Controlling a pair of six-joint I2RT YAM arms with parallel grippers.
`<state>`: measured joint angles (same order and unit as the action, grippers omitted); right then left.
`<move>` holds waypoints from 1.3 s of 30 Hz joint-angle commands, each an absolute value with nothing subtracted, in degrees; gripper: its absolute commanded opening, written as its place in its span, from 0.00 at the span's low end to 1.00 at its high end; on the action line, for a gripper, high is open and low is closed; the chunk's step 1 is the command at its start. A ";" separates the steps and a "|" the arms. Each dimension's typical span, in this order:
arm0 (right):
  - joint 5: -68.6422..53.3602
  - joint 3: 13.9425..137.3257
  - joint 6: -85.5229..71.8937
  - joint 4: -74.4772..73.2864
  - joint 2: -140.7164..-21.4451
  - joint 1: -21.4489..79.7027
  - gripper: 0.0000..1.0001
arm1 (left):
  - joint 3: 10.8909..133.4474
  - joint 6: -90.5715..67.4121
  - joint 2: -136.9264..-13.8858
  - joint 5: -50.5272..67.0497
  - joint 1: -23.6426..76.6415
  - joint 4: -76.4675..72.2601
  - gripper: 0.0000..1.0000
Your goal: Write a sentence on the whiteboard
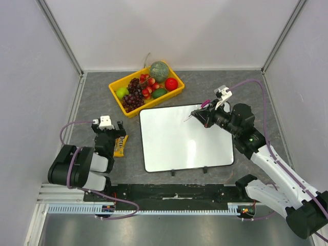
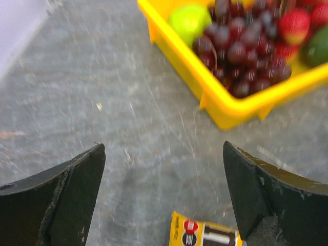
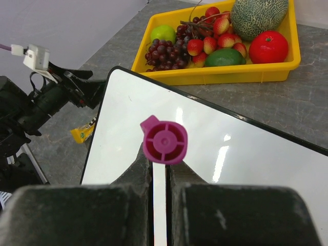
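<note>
The whiteboard [image 1: 179, 146] lies flat at the table's centre, with the yellow fruit tray [image 3: 215, 76] just off its 11 o'clock corner. My right gripper [image 1: 199, 115], over the board's 1 o'clock corner, pinches a white marker [image 3: 164, 141] with a magenta end. My left gripper [image 2: 164, 154], at the board's 9 o'clock, stands spread above a yellow snack bar [image 2: 205, 233].

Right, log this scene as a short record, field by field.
whiteboard: flat on the table, no writing visible
right pincer: shut on a marker with a magenta end, over the board's far right corner
left pincer: open, empty, near a snack packet
yellow tray: fruit inside, beyond the board
task state: sentence not yet begun
</note>
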<state>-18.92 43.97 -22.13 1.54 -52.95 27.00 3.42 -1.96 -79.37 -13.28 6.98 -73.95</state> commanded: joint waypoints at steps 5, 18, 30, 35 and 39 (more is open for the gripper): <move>-17.49 45.26 -20.39 2.20 -51.77 26.63 0.00 | 4.31 3.25 -83.93 -7.74 7.12 -83.84 1.00; -17.14 44.47 -20.57 1.85 -51.33 26.54 0.00 | 11.95 2.02 -82.88 -5.01 5.54 -67.50 1.00; -16.70 44.12 -21.53 0.88 -50.45 26.54 0.00 | 11.95 2.02 -82.79 -5.01 5.62 -67.59 1.00; -16.00 43.95 -21.18 0.17 -49.57 26.46 0.00 | 11.95 2.02 -82.79 -5.01 5.62 -67.59 1.00; -15.03 44.30 -19.96 -2.11 -48.69 26.54 0.00 | 11.95 2.02 -82.88 -5.01 5.54 -67.59 1.00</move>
